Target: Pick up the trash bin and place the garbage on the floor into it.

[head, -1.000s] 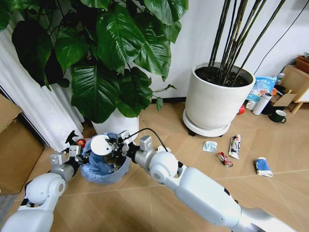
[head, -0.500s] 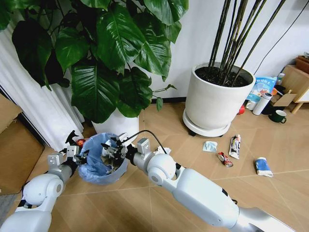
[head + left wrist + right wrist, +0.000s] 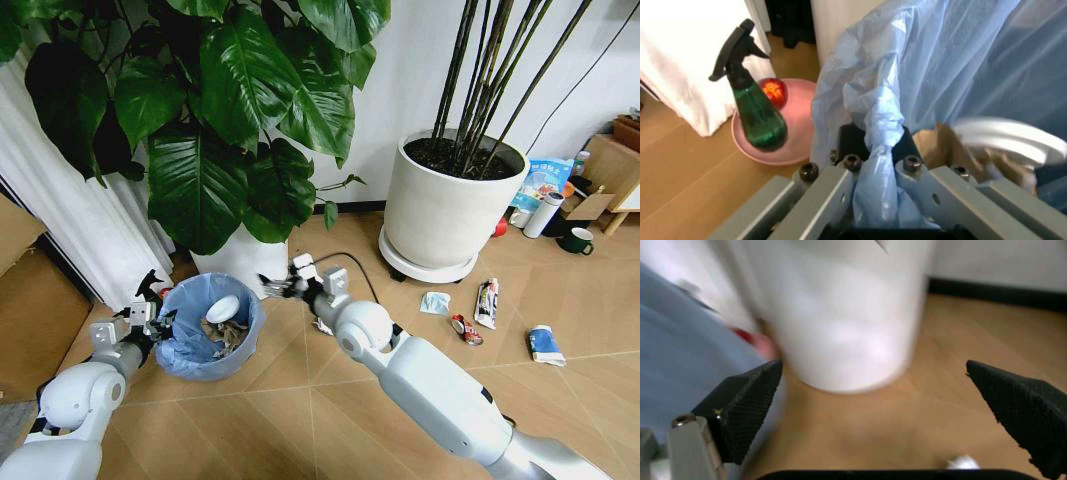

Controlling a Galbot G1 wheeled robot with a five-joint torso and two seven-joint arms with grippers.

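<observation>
1. Our left gripper [image 3: 150,318] is clenched on the rim of the trash bin [image 3: 190,352], a fold of its light blue bag pinched between the fingers [image 3: 820,200]
2. Inside the bin, just beyond that gripper, lies a white disc [image 3: 222,307] on other litter
3. Our right gripper [image 3: 268,287] hangs released and empty beside the bin's far rim, its black pads [image 3: 747,405] spread wide
4. Farther off to that gripper's right, a mask [image 3: 434,303], red wrapper [image 3: 465,329], printed tube [image 3: 486,302] and blue-white wrapper [image 3: 543,344] lie on the floor [image 3: 300,400]
</observation>
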